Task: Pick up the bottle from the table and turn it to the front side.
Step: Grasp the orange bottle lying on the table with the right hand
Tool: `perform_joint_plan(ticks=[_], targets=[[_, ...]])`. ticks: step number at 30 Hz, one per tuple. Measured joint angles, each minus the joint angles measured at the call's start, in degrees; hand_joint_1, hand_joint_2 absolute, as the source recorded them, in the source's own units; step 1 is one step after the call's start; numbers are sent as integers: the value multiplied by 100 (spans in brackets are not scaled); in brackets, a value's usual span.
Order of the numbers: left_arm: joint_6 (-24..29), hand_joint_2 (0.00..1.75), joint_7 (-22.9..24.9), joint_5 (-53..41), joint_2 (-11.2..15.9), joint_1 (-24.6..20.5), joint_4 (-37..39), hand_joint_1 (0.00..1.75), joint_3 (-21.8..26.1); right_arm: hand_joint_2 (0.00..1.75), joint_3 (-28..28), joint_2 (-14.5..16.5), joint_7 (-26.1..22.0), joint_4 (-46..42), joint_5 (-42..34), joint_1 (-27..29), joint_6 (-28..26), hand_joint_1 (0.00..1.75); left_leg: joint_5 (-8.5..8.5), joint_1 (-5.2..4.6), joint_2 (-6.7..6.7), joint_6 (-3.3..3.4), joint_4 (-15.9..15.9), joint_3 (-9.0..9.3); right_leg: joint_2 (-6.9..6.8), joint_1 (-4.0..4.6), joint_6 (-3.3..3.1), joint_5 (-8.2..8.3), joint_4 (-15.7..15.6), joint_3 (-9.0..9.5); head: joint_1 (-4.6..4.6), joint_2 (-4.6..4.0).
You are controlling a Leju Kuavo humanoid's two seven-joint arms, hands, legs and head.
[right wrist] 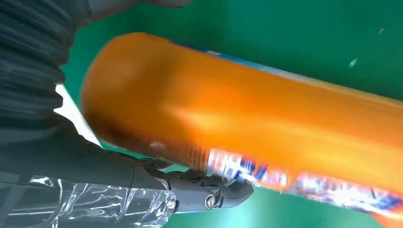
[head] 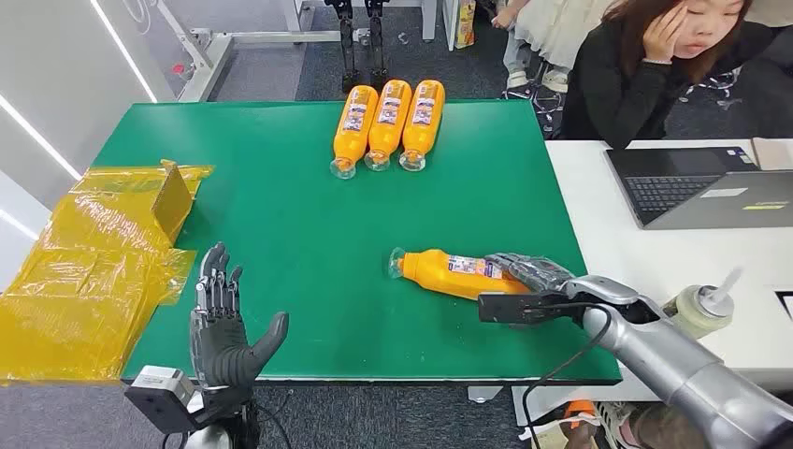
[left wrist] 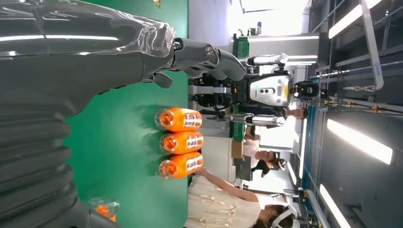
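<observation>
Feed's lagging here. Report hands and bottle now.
Right hand grips the bottle, lying on the green table. Left hand open, holding nothing. Three more bottles far side, clear of it.

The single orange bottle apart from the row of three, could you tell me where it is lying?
In the head view the single orange bottle lies on its side on the green table, near its right front edge, with the right hand on its base end.

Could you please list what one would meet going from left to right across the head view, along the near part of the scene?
Yellow plastic wrapping → left hand, open above the green table → orange bottle lying on its side → right hand gripping that bottle → squeeze bottle on the white desk.
</observation>
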Motion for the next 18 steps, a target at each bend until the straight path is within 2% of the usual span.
perform_joint_plan(ticks=[6,7,10,11,18], targets=[[5,175,8,0,2,23,-26,0,-19,175,9,131,-29,169,43,69,-39,0,0,0,1,0,0,0,0,0,0,0,0,1,-1,0],[7,175,12,0,2,25,-30,0,-21,175,8,142,-34,183,70,75,-52,16,0,0,1,0,0,1,1,0,0,0,0,1,-1,0],[13,175,40,0,2,35,-44,0,-33,175,-21,154,-48,193,161,117,-115,147,0,0,2,0,1,2,1,0,0,0,-1,2,0,0],[17,175,49,0,2,43,-54,0,-38,175,-39,152,-58,182,200,134,-134,175,0,0,2,0,1,2,1,0,0,0,-1,2,0,0],[77,175,56,2,47,136,-119,0,-44,175,-110,-21,-176,-134,276,177,59,175,1,-2,4,2,1,3,2,-1,-1,2,-1,3,-1,0]])
